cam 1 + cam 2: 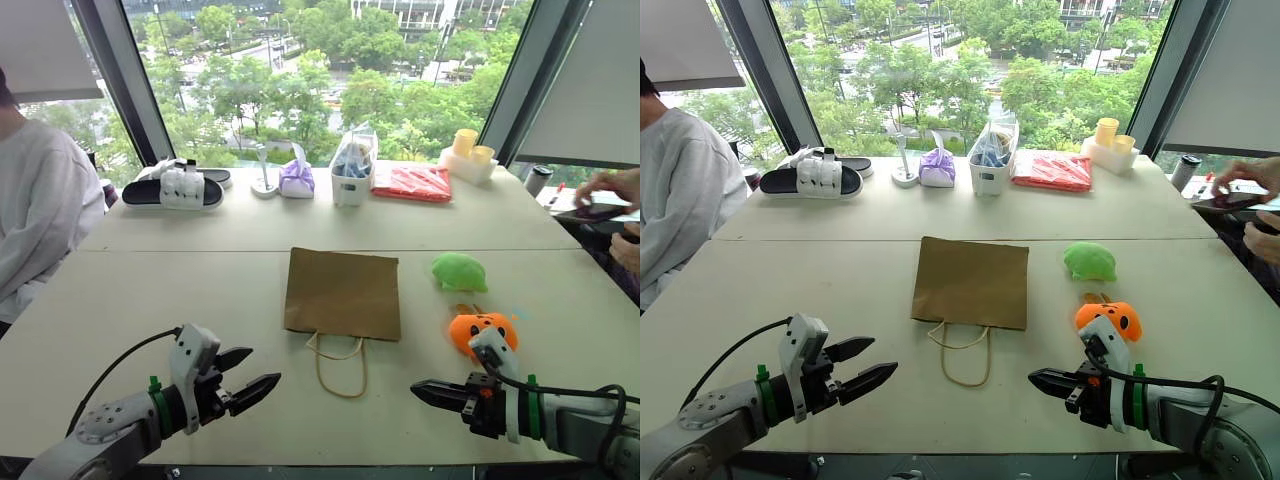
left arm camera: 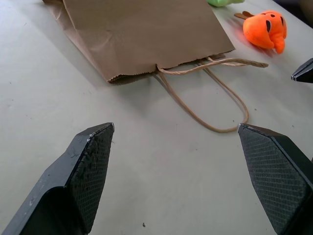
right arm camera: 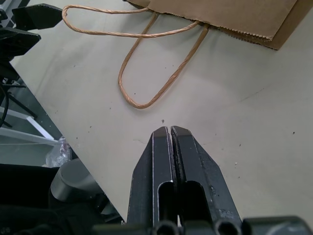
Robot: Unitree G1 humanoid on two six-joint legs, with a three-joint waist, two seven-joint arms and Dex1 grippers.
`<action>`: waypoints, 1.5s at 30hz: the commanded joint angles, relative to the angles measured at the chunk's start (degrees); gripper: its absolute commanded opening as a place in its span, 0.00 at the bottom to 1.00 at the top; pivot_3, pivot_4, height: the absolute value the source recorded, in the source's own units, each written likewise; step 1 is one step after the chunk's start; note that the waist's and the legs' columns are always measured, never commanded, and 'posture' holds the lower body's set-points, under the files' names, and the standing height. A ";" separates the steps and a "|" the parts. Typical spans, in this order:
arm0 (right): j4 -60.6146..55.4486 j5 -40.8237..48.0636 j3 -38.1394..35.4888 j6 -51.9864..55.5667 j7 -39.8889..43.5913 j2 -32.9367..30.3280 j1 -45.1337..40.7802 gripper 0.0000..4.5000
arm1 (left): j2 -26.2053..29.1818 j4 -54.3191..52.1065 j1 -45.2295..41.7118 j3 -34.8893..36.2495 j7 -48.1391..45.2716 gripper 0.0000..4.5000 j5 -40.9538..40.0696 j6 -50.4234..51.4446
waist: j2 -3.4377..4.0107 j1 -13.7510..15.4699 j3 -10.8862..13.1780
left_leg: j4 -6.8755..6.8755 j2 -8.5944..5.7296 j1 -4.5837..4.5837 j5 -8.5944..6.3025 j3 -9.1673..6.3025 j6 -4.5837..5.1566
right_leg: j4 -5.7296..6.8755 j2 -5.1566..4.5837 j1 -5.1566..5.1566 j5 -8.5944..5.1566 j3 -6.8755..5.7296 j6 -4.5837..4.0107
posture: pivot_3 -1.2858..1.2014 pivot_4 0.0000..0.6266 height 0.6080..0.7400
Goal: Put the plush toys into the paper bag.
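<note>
The brown paper bag (image 1: 342, 293) lies flat in the middle of the table, its rope handles (image 1: 338, 368) trailing toward me. Right of it sit the plush toys: a light green blob (image 1: 459, 271) and, nearer me, an orange one with dark face marks (image 1: 482, 331). My left gripper (image 1: 250, 375) hovers open over the table's near edge, left of the handles, holding nothing. My right gripper (image 1: 422, 389) is shut and empty, low over the table right of the handles and just in front of the orange toy.
Along the far edge stand black-and-white slippers (image 1: 174, 187), a purple pouch (image 1: 297, 178), a clear bag with blue contents (image 1: 352, 168), a red packet (image 1: 412, 183) and yellow cups (image 1: 468, 147). A person sits at the left (image 1: 35, 205); a person's hands (image 1: 608, 190) rest at the right.
</note>
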 commanded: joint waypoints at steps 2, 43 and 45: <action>-1.79 0.96 -0.23 -0.12 -0.27 0.10 -0.68 0.00 | -0.41 -1.18 -0.08 0.73 0.06 0.92 -0.95 -0.25 | 0.00 0.00 0.00 | 0.00 0.00 0.00 0.00 0.00 0.00 | 0.00 0.00 0.00 0.00 0.00 0.00 | 0.52 0.24 1.00; -8.73 2.18 -1.32 -1.38 -10.59 6.91 3.10 0.00 | -7.71 41.54 -42.98 -29.29 -36.85 0.01 29.69 -40.33 | 0.03 -0.12 -0.06 | 0.08 -0.07 0.02 0.03 0.14 0.02 | 0.18 0.08 -0.01 0.18 -0.04 0.24 | 0.52 0.24 1.00; -8.64 2.03 -0.93 -1.67 -10.93 7.35 3.00 0.00 | -7.87 42.06 -43.79 -28.72 -36.98 0.01 29.56 -39.92 | 0.03 -0.17 -0.06 | 0.12 -0.07 0.04 0.02 0.14 0.02 | 0.24 0.08 -0.01 0.18 -0.03 0.24 | 0.52 0.24 1.00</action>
